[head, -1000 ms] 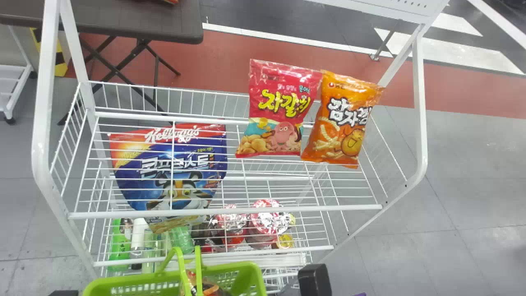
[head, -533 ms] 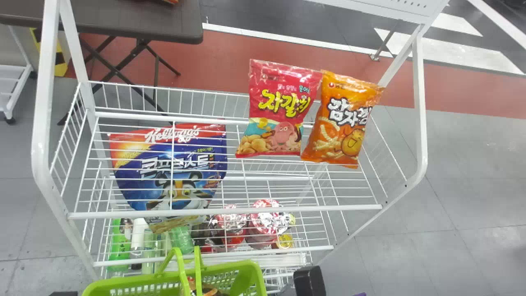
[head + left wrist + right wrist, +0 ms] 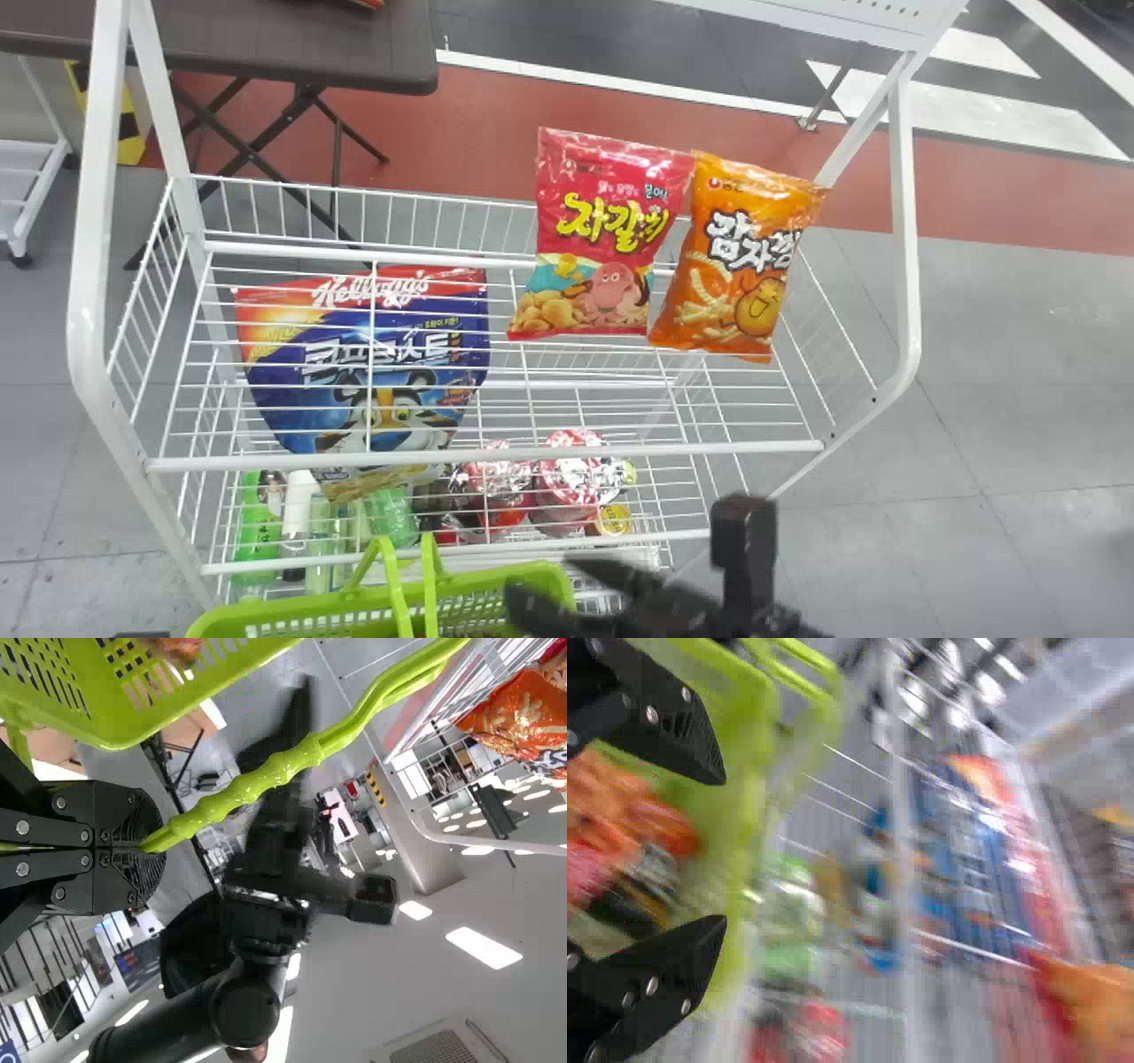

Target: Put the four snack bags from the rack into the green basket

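Snacks (image 3: 620, 819) already lay in the basket (image 3: 292, 607), count unclear; red bag (image 3: 602, 235) and orange bag (image 3: 744, 257) awaited transfer at the rack's (image 3: 620, 451) far edge. Left jaws gripped the handle (image 3: 275, 773), right jaws gaped.

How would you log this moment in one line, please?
left claw: shut on basket handle | right claw: open near basket | rack: red bag, orange bag | basket: snacks
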Controlling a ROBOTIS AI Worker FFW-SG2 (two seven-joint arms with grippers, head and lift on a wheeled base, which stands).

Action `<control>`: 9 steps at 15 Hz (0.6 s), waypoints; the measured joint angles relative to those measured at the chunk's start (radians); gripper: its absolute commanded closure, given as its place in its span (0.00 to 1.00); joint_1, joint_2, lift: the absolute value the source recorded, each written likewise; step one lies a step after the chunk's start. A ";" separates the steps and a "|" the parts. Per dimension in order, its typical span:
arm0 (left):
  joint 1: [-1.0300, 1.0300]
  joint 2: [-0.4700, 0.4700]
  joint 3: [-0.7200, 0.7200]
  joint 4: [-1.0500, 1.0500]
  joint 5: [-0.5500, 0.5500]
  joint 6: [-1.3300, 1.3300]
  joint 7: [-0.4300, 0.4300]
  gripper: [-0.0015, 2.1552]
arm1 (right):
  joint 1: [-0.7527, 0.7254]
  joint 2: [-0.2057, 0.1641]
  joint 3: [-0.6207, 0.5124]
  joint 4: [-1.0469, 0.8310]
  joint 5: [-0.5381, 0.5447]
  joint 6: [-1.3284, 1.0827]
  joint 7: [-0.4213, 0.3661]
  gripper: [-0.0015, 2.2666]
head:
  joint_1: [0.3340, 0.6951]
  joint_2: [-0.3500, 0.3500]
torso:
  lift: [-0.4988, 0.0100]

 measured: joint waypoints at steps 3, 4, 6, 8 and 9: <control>0.000 0.000 -0.018 0.000 -0.007 0.000 0.008 0.98 | -0.137 0.003 0.051 0.047 0.071 -0.223 -0.213 0.04 | 1.00 0.00 | 0.97; 0.000 0.000 -0.022 0.000 -0.009 0.000 0.009 0.98 | -0.184 0.004 0.076 0.071 0.109 -0.265 -0.269 0.04 | 1.00 0.00 | 0.97; -0.001 0.002 -0.026 0.000 -0.012 0.000 0.005 0.98 | -0.306 0.005 0.118 0.149 0.169 -0.298 -0.368 0.04 | 1.00 0.00 | 0.97; -0.009 0.007 -0.025 0.003 -0.012 0.006 -0.002 0.98 | -0.389 0.010 0.128 0.222 0.192 -0.301 -0.420 0.04 | 1.00 0.00 | 0.97; -0.015 0.009 -0.023 0.005 -0.011 0.011 -0.005 0.98 | -0.429 0.016 0.126 0.262 0.203 -0.299 -0.425 0.04 | 1.00 0.00 | 0.97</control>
